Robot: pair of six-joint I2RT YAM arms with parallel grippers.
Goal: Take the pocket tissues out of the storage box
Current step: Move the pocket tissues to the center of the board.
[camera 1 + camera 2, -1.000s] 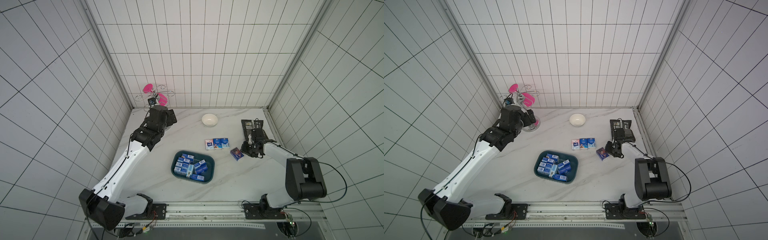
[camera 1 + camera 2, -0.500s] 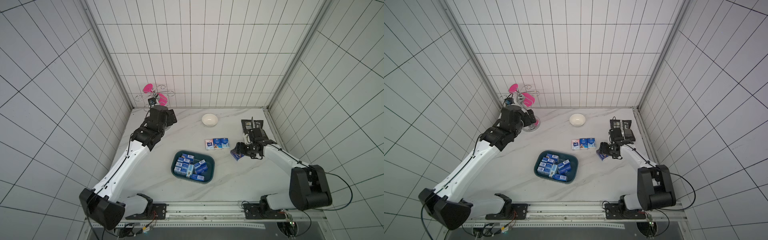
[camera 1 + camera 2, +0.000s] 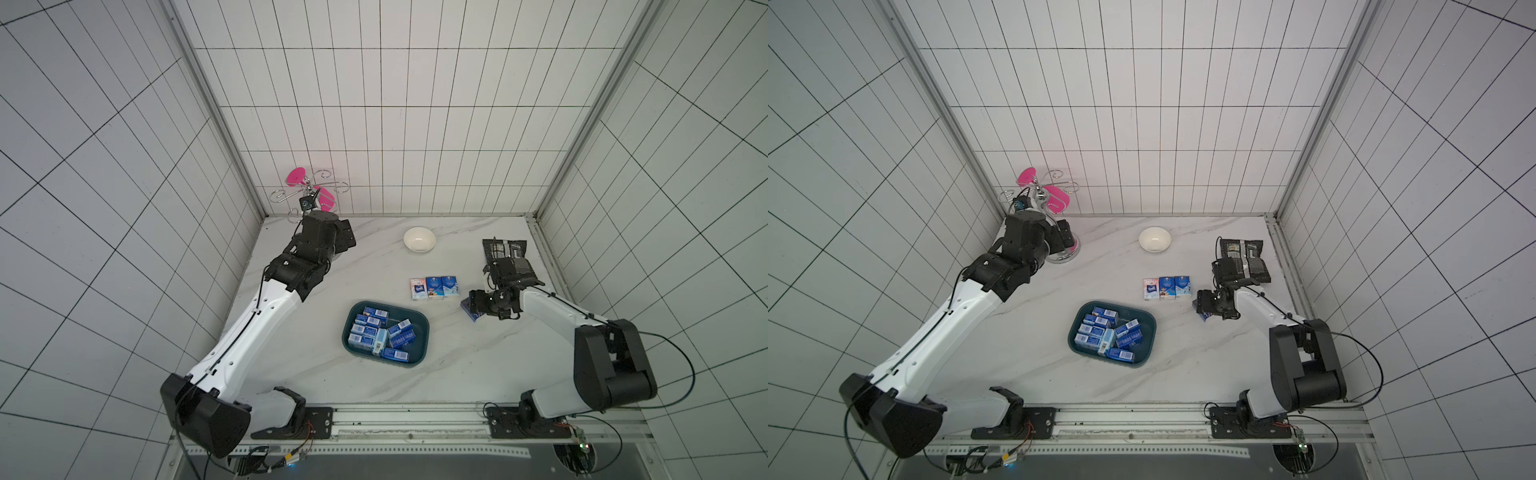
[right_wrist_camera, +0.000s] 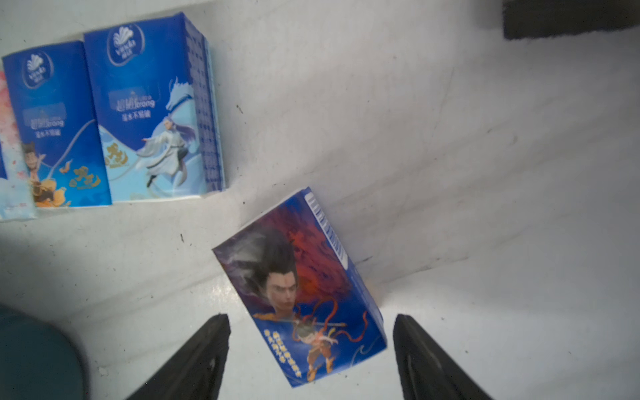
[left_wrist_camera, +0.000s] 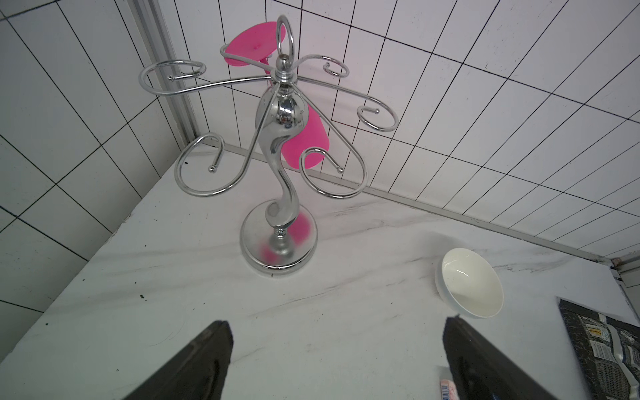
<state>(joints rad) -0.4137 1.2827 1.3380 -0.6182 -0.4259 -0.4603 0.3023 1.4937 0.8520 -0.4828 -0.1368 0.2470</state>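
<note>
The dark teal storage box (image 3: 425,337) (image 3: 1153,329) sits mid-table and holds several blue pocket tissues (image 3: 374,334) (image 3: 1105,332). Three more packs (image 3: 434,287) (image 3: 1167,287) (image 4: 152,114) lie in a row behind it. A fourth, dark blue pack (image 4: 304,287) (image 3: 473,319) lies askew on the table to the right. My right gripper (image 4: 310,317) (image 3: 474,305) hovers over that pack, open, its fingers apart from both sides of it. My left gripper (image 5: 336,325) (image 3: 345,240) is open and empty near the back left corner.
A white round bowl (image 3: 419,240) (image 5: 469,282) stands at the back. A flat black foil packet (image 3: 508,258) lies at the back right, behind my right wrist. A chrome cup stand with pink cups (image 5: 280,138) (image 3: 309,193) fills the back left corner.
My right gripper's jaws have spread wide over the dark blue pack, which still rests on the table. The right wrist shifted a little to the left. The left arm stayed still.
</note>
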